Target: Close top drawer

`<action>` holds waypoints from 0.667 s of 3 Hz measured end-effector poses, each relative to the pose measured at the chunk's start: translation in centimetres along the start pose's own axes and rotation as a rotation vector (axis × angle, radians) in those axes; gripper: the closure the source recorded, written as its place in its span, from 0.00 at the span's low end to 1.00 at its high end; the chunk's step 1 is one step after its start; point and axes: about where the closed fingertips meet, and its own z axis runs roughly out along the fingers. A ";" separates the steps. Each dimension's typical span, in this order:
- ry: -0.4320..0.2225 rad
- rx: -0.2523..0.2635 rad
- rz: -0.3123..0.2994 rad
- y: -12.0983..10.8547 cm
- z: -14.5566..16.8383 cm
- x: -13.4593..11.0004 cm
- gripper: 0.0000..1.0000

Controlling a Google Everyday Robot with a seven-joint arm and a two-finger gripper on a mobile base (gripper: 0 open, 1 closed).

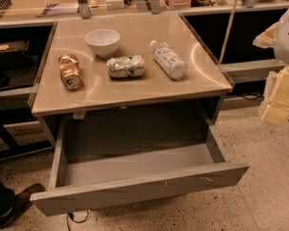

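Observation:
The top drawer [139,189] is a wide grey metal drawer under the beige counter [135,88]. It stands pulled far out toward me, and its inside [135,162] looks empty. Its flat, handle-less front panel has small pale scratches right of centre. My gripper [278,97], with yellowish pads under a white arm, is at the right edge of the view. It is level with the counter's right side, above and to the right of the drawer's right front corner, and touches nothing.
On the counter are a white bowl [102,41], a crushed gold can [70,71], a crumpled green-and-white can [126,66] and a plastic bottle [168,59] lying on its side. A person's shoe [12,205] is at the bottom left by the drawer's left corner. A cable [74,219] lies under the drawer front.

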 end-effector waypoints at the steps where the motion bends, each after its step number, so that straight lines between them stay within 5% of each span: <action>1: 0.000 0.000 0.000 0.0 0.0 0.0 0.00; 2: 0.000 0.000 0.000 0.0 0.0 0.0 0.14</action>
